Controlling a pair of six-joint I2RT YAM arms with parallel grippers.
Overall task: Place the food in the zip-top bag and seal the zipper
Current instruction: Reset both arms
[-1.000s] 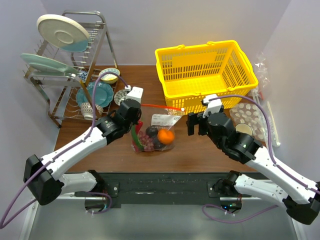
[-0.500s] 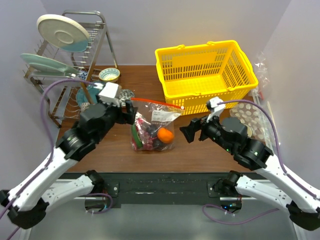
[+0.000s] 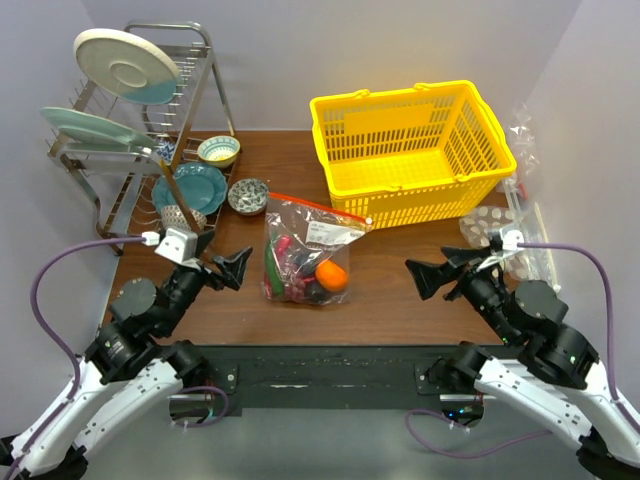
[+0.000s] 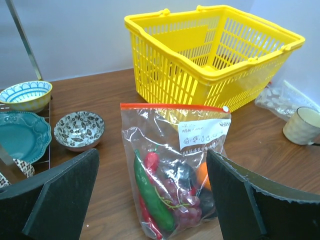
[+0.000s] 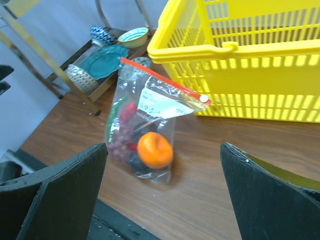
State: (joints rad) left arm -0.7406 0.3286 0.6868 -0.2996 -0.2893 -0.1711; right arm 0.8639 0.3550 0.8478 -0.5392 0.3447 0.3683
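Plain pale lilac-grey walls point(image 3: 270, 60) close round a brown wooden table point(image 3: 395, 305) at the back and both sides, under even light. A metal dish rack point(image 3: 190, 75) stands at the upper left of the frame. The grey strip point(image 3: 320, 450) along the bottom may be floor.

The only writing stands on the white label point(image 4: 202, 134) stuck to the zip-top bag point(image 4: 145, 131), just below the zipper point(image 4: 172, 106) at its right end. It is a few short lines of dark print, too small and blurred to read.

One zip-top bag point(image 3: 312, 240), one basket point(image 3: 420, 195)
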